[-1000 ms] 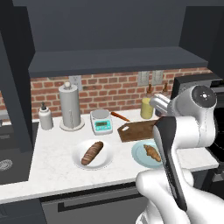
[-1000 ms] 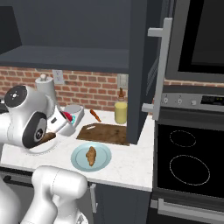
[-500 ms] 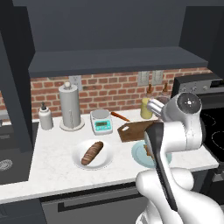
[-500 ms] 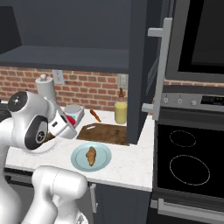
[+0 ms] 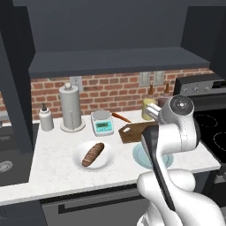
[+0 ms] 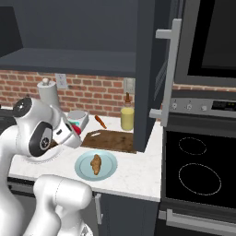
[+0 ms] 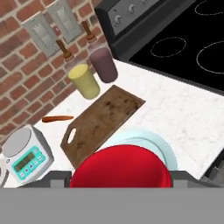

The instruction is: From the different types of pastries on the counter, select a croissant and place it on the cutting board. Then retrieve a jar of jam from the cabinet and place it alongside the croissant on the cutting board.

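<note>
Red jar in the hand above the plate

The hand [image 7: 120, 181] is clamped on the round red jar [image 7: 120, 168]. The small golden croissant [image 6: 96, 164] lies on the blue plate [image 6: 85, 169], at 6 o'clock from the dark brown board [image 6: 110, 139] on the white worktop [image 5: 53, 163].

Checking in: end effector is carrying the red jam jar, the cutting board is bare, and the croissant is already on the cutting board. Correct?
Not quite. The croissant isn't on the cutting board; it lies on the pale blue plate in front of it, as the right base view shows. The rest holds: the board is bare, and the jam jar sits at the end effector in the hand view.
</note>
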